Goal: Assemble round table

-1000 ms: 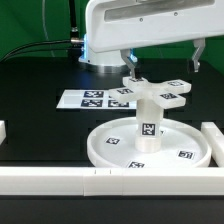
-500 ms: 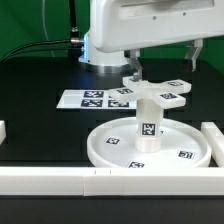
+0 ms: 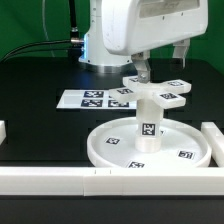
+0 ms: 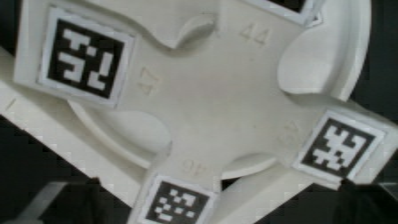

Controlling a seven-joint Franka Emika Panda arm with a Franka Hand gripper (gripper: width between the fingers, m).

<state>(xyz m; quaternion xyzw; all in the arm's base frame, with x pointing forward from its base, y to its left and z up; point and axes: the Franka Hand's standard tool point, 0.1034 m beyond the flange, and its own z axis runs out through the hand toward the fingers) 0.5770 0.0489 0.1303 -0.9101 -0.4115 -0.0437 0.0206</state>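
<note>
black table (image 3: 40,125) lies bare beyond the disc (image 3: 110,150); claw (image 3: 146,68) above the foot (image 3: 158,92), grip open.

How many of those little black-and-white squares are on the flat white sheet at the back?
3 show clearly on the marker board, in two rows along its length; the cross-shaped foot hides its far end, so more may sit there.
</note>
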